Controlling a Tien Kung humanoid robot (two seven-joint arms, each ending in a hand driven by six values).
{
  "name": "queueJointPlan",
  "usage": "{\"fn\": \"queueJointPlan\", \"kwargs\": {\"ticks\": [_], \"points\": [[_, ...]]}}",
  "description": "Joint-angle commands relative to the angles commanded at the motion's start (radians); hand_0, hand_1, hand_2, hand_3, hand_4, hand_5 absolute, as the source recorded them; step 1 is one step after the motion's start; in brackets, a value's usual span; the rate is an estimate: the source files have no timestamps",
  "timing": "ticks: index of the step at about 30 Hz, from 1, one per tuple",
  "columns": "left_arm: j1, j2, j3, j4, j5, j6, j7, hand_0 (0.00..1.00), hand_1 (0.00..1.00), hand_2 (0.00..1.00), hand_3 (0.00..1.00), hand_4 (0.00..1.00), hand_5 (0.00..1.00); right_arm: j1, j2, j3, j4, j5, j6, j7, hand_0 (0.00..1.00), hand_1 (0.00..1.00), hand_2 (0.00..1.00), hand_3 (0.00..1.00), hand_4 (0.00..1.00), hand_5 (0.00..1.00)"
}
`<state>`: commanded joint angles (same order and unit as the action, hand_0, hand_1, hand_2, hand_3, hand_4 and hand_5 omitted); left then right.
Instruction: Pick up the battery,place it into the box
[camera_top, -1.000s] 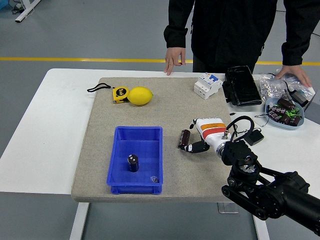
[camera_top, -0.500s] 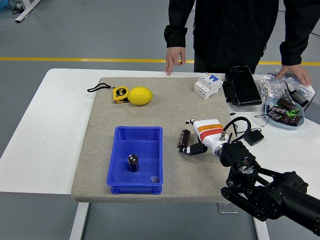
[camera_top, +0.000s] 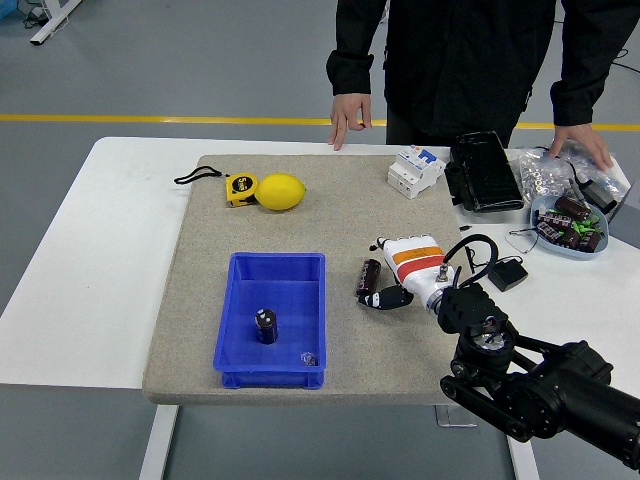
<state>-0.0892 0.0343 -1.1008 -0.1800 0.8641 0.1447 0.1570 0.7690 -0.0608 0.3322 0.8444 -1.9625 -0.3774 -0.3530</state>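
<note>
Bright, even overhead light. Soft, short shadows under the lemon (camera_top: 281, 192) and inside the blue box (camera_top: 271, 331). Sharp focus throughout; no glare, slight edge distortion.

Right hand (camera_top: 398, 278): fingers curled against a dark battery (camera_top: 369, 277) at its left; blue box (camera_top: 271, 331) further left, holding another battery (camera_top: 266, 326).

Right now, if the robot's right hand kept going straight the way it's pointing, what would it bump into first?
The right hand points left toward a dark battery. Straight on, it would probably meet that battery first, though height above the mat is hard to judge.
</note>
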Motion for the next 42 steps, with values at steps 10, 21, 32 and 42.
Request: {"fn": "queueJointPlan", "kwargs": {"ticks": [10,21,32,42], "points": [[-0.006,0.001,0.007,0.000,-0.004,-0.002,-0.001,0.760,0.710,0.734,0.634,0.708,0.618,0.014,0.006,-0.022,-0.019,0.001,-0.007,0.007,0.169,0.145,0.258,0.730,0.998,0.554],[-0.010,0.000,0.013,0.000,-0.012,-0.002,-0.001,0.758,0.710,0.735,0.634,0.708,0.618,0.023,0.012,-0.045,-0.036,-0.004,-0.021,0.011,0.164,0.136,0.238,0.677,0.998,0.502],[-0.012,0.000,0.016,0.000,-0.013,-0.003,-0.001,0.759,0.710,0.735,0.635,0.709,0.616,0.025,0.017,-0.059,-0.049,-0.011,-0.030,0.015,0.164,0.134,0.221,0.600,0.998,0.460],[-0.012,0.000,0.014,0.000,-0.011,-0.002,-0.001,0.760,0.710,0.735,0.634,0.708,0.616,0.025,0.020,-0.061,-0.048,-0.016,-0.049,0.020,0.157,0.124,0.204,0.525,0.998,0.419]]}}
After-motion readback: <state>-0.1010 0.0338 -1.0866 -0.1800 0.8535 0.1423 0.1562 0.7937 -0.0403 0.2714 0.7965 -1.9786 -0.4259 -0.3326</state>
